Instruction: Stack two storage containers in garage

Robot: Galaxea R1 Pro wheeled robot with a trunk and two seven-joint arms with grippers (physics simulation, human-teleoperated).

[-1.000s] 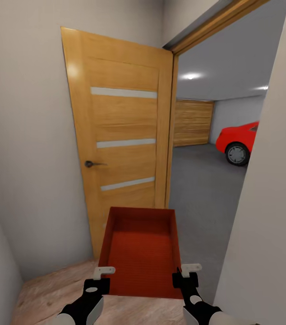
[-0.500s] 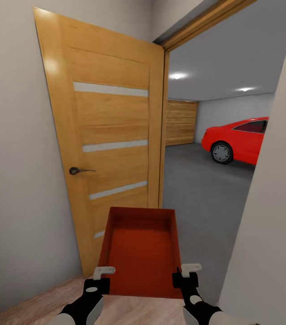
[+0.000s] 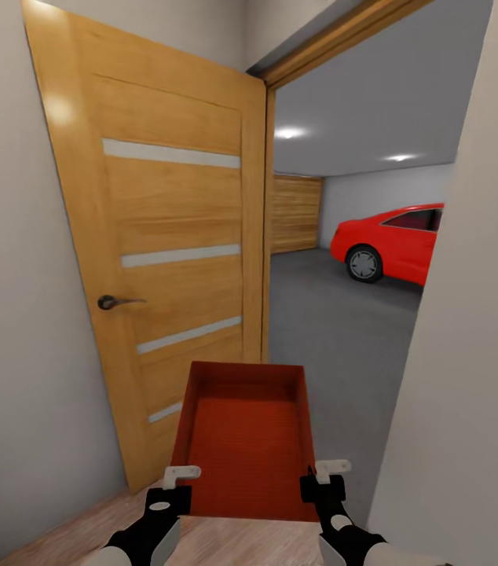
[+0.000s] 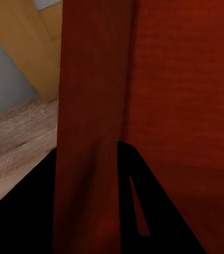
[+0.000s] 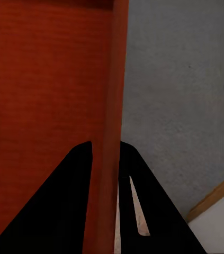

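One orange-red storage container (image 3: 245,440) was seen held out ahead of the robot, open top up, carried between both arms at a doorway. The left tool (image 3: 172,481) was clamped on the container's near left wall; in the left wrist view the red wall (image 4: 90,137) was seen pinched between the dark fingers (image 4: 143,211), with pale wood-plank flooring (image 4: 14,143) beside it. The right tool (image 3: 321,476) was closed likewise on the near right wall, which ran between its fingers (image 5: 72,206) in the right wrist view, grey concrete (image 5: 180,90) lying below. A wooden door with pale stripes (image 3: 166,259) was noted standing open to the left of the container, its dark handle (image 3: 115,302) facing the robot. Through the opening the garage was observed: dark grey floor (image 3: 327,330), a wooden roll-up door (image 3: 296,212) on the far wall, and a red car (image 3: 390,242) partly hidden by the white wall (image 3: 469,330) at the right. Two ceiling lights (image 3: 290,133) were recorded lit.
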